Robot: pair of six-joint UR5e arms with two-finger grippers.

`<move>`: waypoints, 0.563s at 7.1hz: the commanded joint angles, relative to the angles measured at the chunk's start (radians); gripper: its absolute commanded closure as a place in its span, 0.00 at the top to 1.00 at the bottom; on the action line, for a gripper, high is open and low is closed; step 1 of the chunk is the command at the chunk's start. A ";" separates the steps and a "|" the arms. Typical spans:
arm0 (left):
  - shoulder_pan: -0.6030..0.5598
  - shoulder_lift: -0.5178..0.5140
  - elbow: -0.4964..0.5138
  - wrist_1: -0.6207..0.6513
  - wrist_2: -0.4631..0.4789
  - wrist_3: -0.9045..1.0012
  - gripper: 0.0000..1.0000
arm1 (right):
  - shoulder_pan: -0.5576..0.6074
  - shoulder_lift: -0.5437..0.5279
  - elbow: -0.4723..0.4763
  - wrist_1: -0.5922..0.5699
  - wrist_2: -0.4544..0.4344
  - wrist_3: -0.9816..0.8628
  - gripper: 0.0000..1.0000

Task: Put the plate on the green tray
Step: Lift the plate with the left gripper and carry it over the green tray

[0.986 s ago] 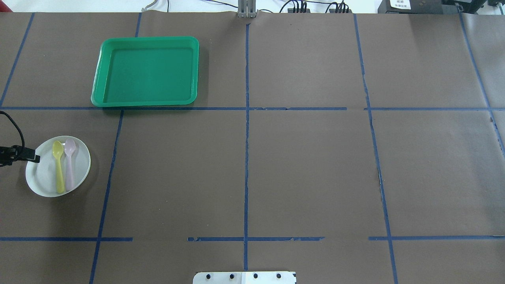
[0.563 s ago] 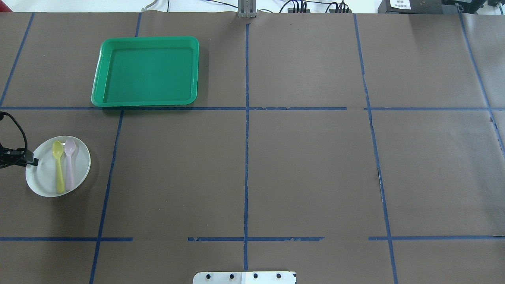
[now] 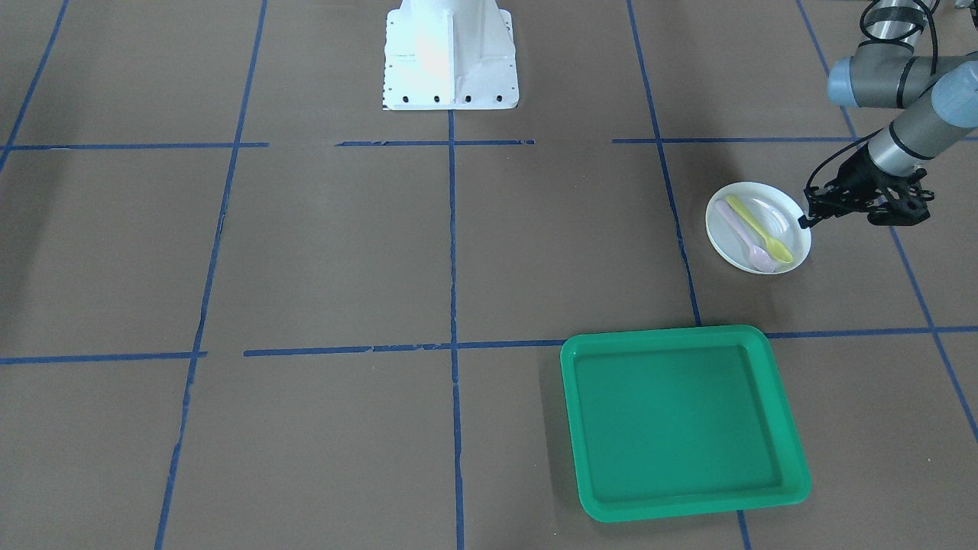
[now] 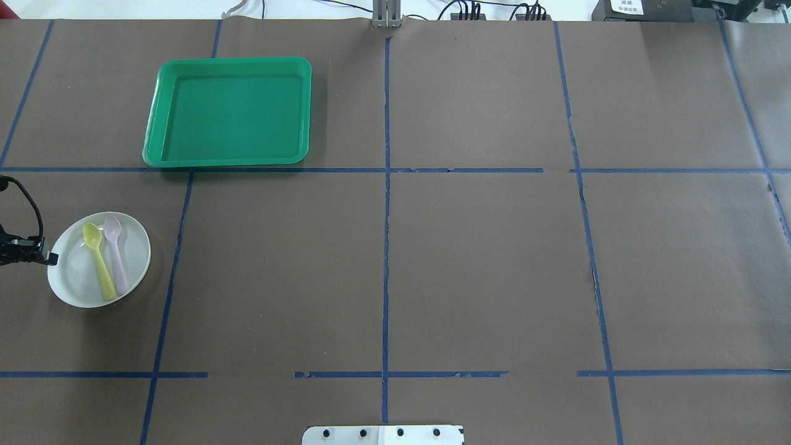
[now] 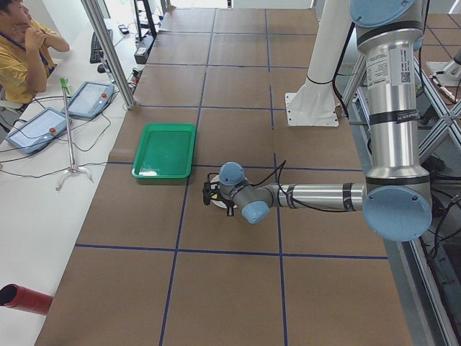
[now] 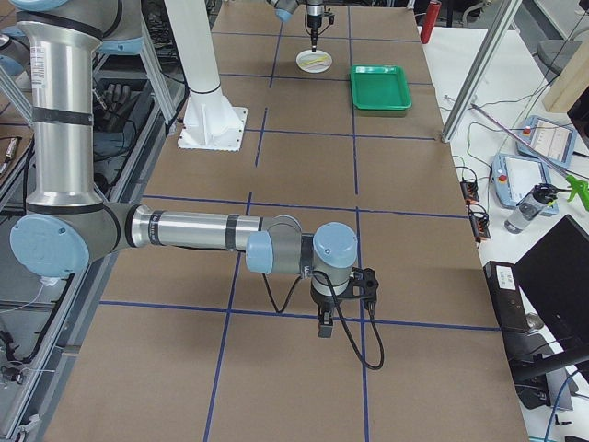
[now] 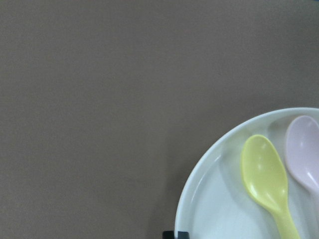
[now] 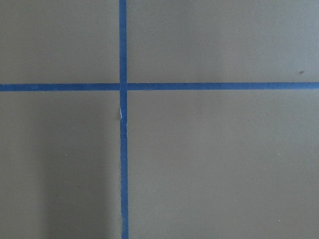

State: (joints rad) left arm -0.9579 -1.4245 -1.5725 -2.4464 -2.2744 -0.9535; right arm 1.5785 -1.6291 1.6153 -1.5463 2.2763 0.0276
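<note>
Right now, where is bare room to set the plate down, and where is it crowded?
The green tray is bare inside its rim. The table between it and the plate is free. Crowded: the plate, holding a yellow spoon and a pink spoon, left gripper at its rim.

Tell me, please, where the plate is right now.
In the overhead view the plate is near the table's left edge, on the robot's side of the green tray, with the left pincer at its rim.

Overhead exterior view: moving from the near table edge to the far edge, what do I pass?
Robot base → plate → green tray. The left end effector is level with the plate, so left out.
</note>
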 commanded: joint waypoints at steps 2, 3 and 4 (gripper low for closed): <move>-0.161 -0.086 -0.058 0.007 -0.085 0.002 0.00 | 0.000 0.000 0.000 0.000 0.000 0.000 1.00; -0.185 -0.144 -0.049 0.013 -0.086 0.009 0.00 | 0.000 0.000 0.000 0.000 -0.001 0.000 1.00; -0.189 -0.228 -0.020 0.017 -0.085 0.010 0.00 | 0.000 0.000 0.000 0.000 -0.001 0.000 1.00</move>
State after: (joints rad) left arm -1.1277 -1.5646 -1.6158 -2.4344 -2.3560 -0.9467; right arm 1.5784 -1.6291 1.6153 -1.5463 2.2755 0.0276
